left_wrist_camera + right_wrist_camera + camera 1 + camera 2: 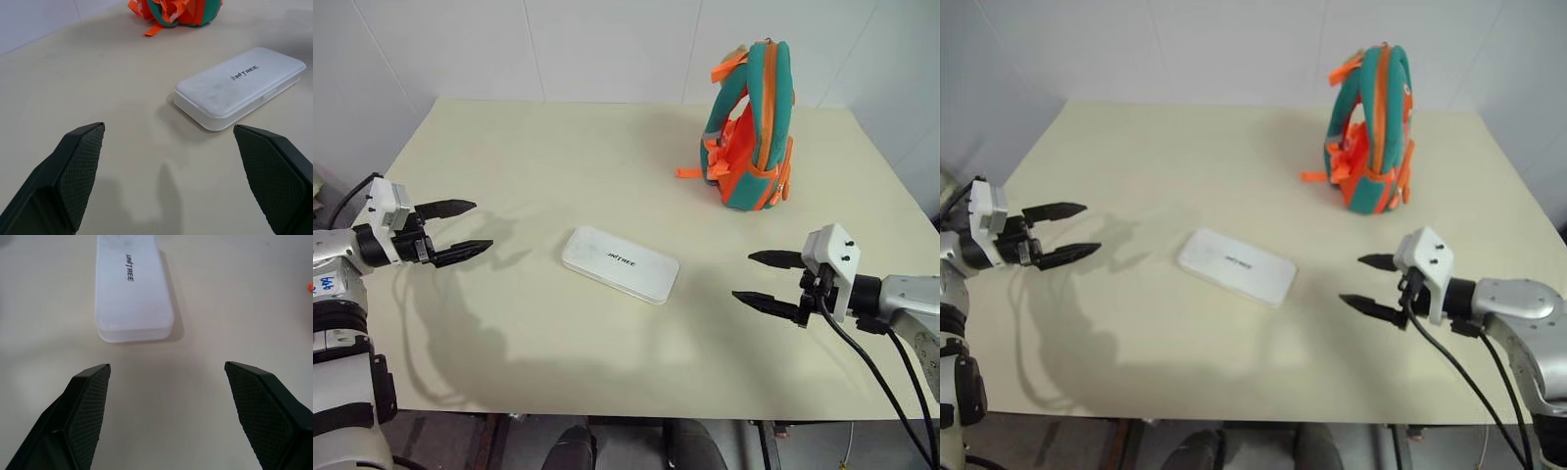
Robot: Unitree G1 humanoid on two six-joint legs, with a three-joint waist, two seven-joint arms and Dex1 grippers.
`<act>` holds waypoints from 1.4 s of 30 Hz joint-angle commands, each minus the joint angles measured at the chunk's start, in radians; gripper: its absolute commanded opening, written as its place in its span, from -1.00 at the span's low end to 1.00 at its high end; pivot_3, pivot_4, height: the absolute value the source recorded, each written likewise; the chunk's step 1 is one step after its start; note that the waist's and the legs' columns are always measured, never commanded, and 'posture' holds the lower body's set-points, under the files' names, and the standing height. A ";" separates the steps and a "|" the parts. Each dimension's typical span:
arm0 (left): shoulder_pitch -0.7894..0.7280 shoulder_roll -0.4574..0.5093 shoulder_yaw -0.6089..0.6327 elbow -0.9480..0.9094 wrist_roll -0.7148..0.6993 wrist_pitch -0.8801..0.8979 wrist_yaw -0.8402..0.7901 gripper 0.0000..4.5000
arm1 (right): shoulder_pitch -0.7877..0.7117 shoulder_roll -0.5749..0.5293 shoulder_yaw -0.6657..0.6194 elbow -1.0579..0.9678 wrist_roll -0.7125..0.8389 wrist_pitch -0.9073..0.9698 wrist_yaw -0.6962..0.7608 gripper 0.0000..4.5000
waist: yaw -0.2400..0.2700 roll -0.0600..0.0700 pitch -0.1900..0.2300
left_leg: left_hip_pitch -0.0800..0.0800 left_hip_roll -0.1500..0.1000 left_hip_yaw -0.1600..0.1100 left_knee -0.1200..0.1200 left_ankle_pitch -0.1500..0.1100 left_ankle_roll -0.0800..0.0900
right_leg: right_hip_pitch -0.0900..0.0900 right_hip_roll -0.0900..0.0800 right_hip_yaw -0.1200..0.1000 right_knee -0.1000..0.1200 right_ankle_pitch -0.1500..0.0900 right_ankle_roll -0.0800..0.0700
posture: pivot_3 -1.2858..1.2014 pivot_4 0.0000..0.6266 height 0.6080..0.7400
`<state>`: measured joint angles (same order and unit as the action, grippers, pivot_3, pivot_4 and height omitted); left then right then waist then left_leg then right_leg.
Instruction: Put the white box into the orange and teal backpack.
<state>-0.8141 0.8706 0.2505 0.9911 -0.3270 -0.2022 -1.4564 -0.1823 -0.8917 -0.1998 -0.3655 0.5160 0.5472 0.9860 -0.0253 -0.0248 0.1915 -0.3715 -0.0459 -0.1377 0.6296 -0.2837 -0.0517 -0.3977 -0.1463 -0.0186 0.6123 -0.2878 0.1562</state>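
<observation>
On the near side of the big cream table (pixel 509 343), two robot claws hang just above the top. At about 9 o'clock from the table's middle is the left gripper (pixel 465 227), white with two black pointy fingers. Its fingers are spread wide apart and hold nothing. It points across the table toward the middle. At about 4 o'clock is the right gripper (pixel 771 281), with the same white body and black fingers. Its fingers are spread wide too, and nothing is between them. It points back toward the middle and tips down a little.

Between the two claws, near the middle of the table, lies the flat white plastic box (pixel 620 264) with round corners and small dark letters on its lid. It lies flat and slanted, with one short end toward 10 o'clock and the other toward 4 o'clock. Neither claw touches it.

Far back, at about 1 o'clock, the small soft teal and orange backpack (pixel 751 127) stands upright on the table, well apart from the box. Orange straps hang from it.
</observation>
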 commanded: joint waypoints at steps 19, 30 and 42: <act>-0.001 -0.040 0.007 -0.043 0.004 -0.011 0.050 1.00 | -0.145 0.089 0.109 0.043 -0.112 -0.059 -0.126 0.98 | 0.000 0.000 0.000 | 0.000 0.000 0.001 0.000 0.001 -0.002 | 0.000 0.000 0.001 0.000 0.000 0.000 | 0.03 -0.52 1.00; -0.027 -0.070 -0.039 -0.002 0.066 -0.006 0.124 -0.52 | -0.084 0.145 0.125 -0.060 -0.133 0.009 -0.231 -0.50 | 0.000 0.000 0.000 | 0.000 0.000 0.002 0.000 0.001 -0.002 | 0.000 0.000 0.001 -0.001 0.000 0.000 | 0.03 -0.52 1.00; -0.109 -0.172 -0.089 0.147 0.143 -0.079 0.171 -1.00 | -0.081 0.209 0.220 -0.079 -0.226 0.098 -0.374 -0.95 | 0.000 0.000 0.000 | 0.000 0.000 0.002 0.001 0.001 -0.002 | 0.000 0.000 0.002 0.000 0.001 0.001 | 0.03 -0.52 1.00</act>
<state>-0.8933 0.6952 0.1664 1.1262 -0.2026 -0.2634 -1.3095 -0.2517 -0.6927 0.0173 -0.4140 0.3053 0.6361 0.6335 -0.0250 -0.0253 0.1913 -0.3715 -0.0461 -0.1355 0.6303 -0.2829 -0.0532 -0.3980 -0.1461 -0.0167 0.6117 -0.2873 0.1571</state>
